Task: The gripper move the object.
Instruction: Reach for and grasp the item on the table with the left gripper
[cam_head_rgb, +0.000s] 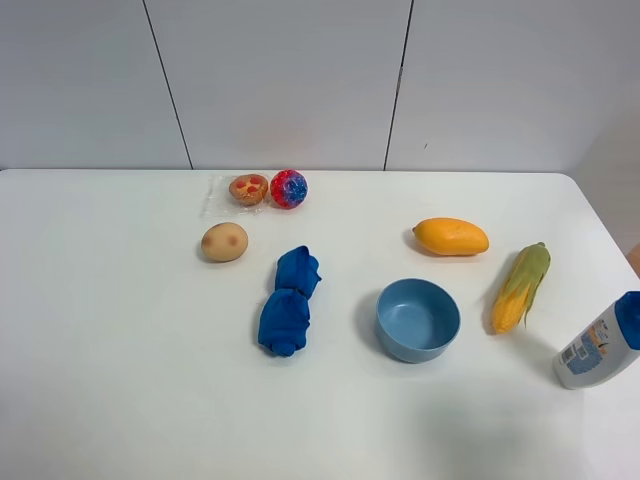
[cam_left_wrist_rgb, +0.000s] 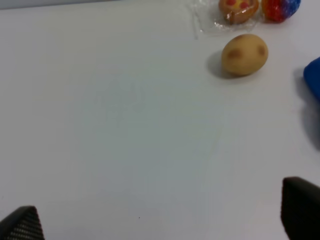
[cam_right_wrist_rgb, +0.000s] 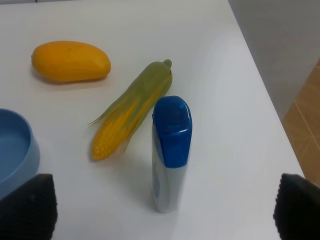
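While L tool (cam_left_wrist_rgb: 160, 220) hangs over bare bench (cam_head_rgb: 120, 350): fingers wide apart, nothing between them; only the 2 dark tips show in its wrist cam.
Object (cam_left_wrist_rgb: 238, 9): small tan pastry w/ red spots, in clear wrapper, lying on bench. Well ahead of L tool, off toward the finger on the blue-cloth side. Not touched by either tool.
Object in high cam (cam_head_rgb: 249, 188): at far side of bench, near the wall.
Potato (cam_left_wrist_rgb: 244, 54): tan w/ brown spots, between L tool and object, just short of the wrapper.
Ball (cam_left_wrist_rgb: 280, 7): red-blue, just beside object, on the side away from L tool's centre line.
Blue cloth (cam_left_wrist_rgb: 314, 77): bunched up, nearer L tool than potato, further out to the same side.
R tool (cam_right_wrist_rgb: 162, 210): fingers spread wide, gripping nothing.
Bottle (cam_right_wrist_rgb: 170, 150): white w/ blue cap, just ahead of R tool, abt midway between its fingers.
Corn (cam_right_wrist_rgb: 132, 110): beyond bottle, husk partly on.
Mango (cam_right_wrist_rgb: 70, 61): further ahead of R tool, past corn.
Bowl (cam_right_wrist_rgb: 20, 150): blue, by one R finger; not touching.
Object vs R tool: well apart, outside its wrist cam.
Bench surface: plain white, smooth, rounded corner near R tool.
Room: pale grey panelled wall (cam_head_rgb: 290, 80) w/ dark seams behind bench; brownish floor (cam_right_wrist_rgb: 305, 110) past bench edge.
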